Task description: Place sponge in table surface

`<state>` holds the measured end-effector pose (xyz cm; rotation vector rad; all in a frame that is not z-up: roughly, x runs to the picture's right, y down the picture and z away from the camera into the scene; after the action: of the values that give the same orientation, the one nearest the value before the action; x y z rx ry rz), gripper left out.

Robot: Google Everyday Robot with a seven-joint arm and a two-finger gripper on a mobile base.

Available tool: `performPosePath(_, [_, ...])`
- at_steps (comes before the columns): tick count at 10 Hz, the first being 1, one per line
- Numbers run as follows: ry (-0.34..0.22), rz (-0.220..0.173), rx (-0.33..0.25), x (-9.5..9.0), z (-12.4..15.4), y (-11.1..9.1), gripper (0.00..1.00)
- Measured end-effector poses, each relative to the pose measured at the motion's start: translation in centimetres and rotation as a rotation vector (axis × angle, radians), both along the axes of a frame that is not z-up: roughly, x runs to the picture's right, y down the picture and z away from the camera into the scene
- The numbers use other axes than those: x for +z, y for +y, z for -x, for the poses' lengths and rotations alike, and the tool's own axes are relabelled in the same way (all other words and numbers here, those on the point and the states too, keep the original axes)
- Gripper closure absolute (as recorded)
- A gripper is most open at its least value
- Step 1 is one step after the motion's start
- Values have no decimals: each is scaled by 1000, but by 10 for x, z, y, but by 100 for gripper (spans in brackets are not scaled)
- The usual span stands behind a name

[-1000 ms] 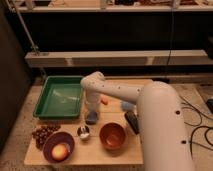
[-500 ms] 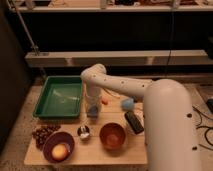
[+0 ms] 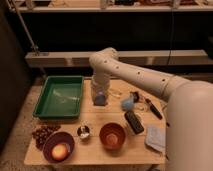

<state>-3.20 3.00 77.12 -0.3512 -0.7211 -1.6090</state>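
Camera view: claw (image 3: 99, 92) raised over table (image 3: 95, 120), blue sponge (image 3: 100, 100) at its tip, grip impossible to tell. Left of claw, green tray (image 3: 46, 93). Nearer than claw, purple bowl (image 3: 50, 152) holding orange fruit (image 3: 60, 149), beside brown bowl (image 3: 112, 136).

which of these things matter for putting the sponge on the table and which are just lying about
Job: gripper raised over the table; bluish piece at it, likely the sponge.
Lying about: green tray, purple bowl, brown bowl, grapes, black block, metal cup.
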Motion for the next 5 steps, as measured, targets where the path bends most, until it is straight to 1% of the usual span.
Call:
performPosePath(1, [-6,-5,4,-9,-5,-9,100])
performPosePath(2, [-20,-3,4,-15,-2,-14,100])
performPosePath(3, [-28,3,1,-16,0,-15,100])
performPosePath(4, [-28,18,-5,-14,-2,-11,100])
performPosePath(5, [-39,35,-17,-7,4,-2,100])
